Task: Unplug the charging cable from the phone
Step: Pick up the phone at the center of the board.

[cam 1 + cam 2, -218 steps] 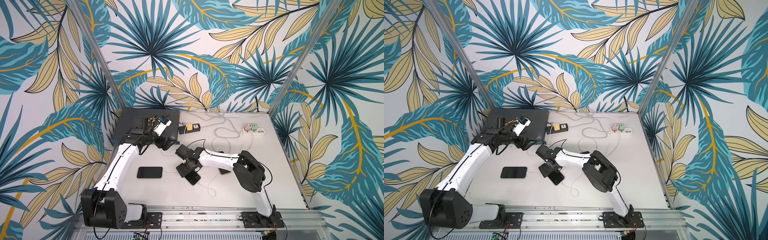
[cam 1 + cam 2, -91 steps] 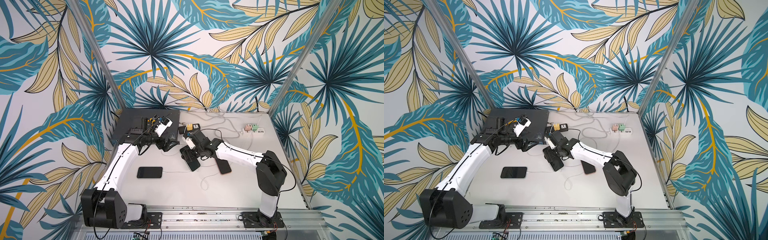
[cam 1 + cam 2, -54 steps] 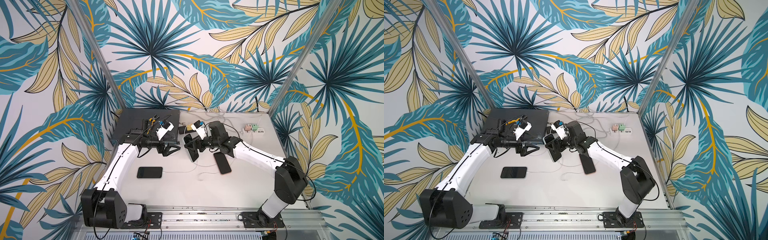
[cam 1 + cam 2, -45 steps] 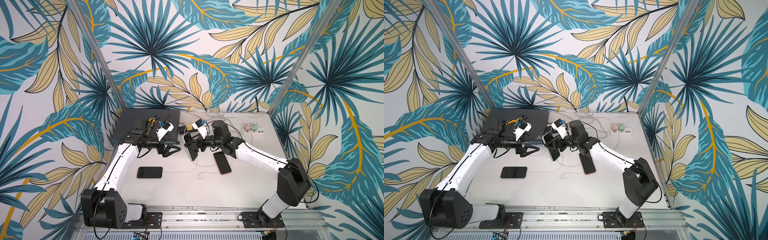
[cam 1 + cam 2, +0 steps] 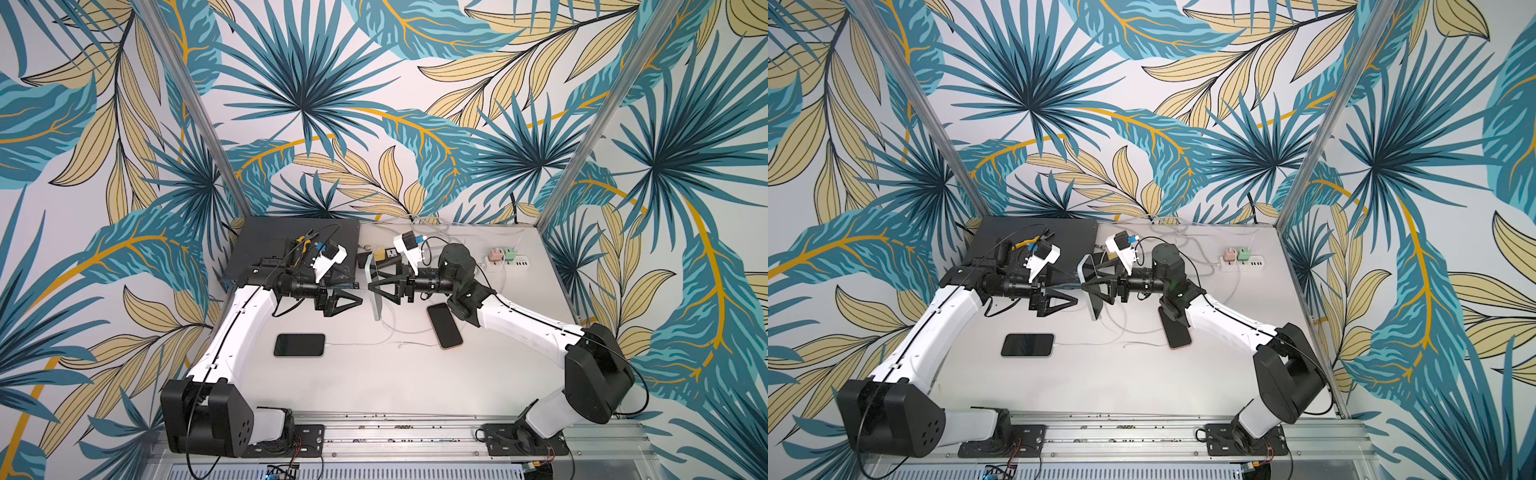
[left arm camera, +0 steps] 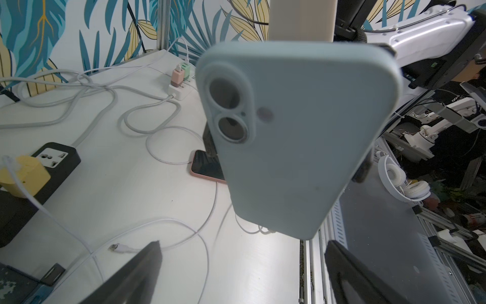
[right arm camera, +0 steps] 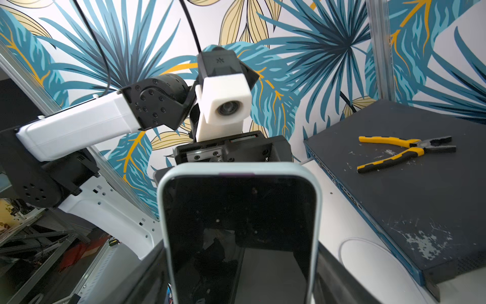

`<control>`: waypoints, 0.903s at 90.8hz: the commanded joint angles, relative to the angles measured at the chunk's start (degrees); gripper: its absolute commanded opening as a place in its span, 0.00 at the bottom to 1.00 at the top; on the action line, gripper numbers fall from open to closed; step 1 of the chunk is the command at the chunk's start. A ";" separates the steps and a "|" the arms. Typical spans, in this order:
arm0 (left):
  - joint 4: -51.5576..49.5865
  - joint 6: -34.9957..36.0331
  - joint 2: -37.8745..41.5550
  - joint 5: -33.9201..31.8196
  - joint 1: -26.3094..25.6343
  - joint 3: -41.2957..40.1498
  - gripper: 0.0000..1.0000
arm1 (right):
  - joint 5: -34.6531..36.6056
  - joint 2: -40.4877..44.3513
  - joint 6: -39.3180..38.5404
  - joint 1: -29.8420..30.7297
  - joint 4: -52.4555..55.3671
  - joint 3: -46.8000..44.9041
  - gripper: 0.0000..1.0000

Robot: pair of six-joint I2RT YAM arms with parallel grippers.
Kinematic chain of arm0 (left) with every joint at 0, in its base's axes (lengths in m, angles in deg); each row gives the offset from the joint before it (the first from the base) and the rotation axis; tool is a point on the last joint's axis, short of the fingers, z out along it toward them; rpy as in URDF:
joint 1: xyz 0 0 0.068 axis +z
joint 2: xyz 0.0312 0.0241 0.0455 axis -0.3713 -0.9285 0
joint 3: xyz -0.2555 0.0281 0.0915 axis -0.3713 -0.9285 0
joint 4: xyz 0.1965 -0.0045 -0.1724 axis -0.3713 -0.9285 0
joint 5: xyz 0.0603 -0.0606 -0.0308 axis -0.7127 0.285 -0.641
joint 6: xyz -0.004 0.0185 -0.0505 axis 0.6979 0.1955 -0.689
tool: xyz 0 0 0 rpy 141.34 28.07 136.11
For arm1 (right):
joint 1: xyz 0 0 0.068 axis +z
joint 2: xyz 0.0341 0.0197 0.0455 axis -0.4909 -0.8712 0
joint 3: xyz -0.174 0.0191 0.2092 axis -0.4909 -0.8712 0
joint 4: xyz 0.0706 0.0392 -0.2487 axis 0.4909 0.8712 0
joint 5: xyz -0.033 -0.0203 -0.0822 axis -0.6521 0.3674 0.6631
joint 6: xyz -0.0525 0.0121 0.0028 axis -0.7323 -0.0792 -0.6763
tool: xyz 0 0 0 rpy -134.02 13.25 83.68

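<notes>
The phone [image 5: 375, 286] in a light-blue case stands on end above the table, with my right gripper [image 5: 370, 286] shut on its two long edges. In the right wrist view its dark screen [image 7: 239, 231] fills the space between the fingers [image 7: 331, 271]. My left gripper [image 5: 358, 301] is open and level, just short of the phone's back [image 6: 297, 136], with nothing between its fingers. A thin white charging cable [image 5: 390, 328] hangs from the phone's lower end in a loop to the table. The plug itself is hidden.
A black phone [image 5: 299, 345] with a white cable lies front left, and a pink-cased phone [image 5: 444, 330] lies under my right arm. A black socket strip [image 5: 384, 254], a white charger strip [image 5: 505, 261] and a dark box [image 5: 266, 245] with pliers [image 7: 405, 150] are at the back.
My right arm has lifted the blue-cased phone off the table and turned it on end. My left gripper has swung level to face it.
</notes>
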 commanded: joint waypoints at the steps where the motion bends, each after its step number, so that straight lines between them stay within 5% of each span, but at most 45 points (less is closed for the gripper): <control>1: -2.48 1.34 0.10 4.27 -0.72 2.41 1.00 | -1.15 2.50 4.57 0.18 -10.61 -0.93 0.60; 82: -11.26 9.10 -1.79 8.20 -5.86 5.20 1.00 | 1.25 -0.08 8.14 4.23 -14.98 1.44 0.60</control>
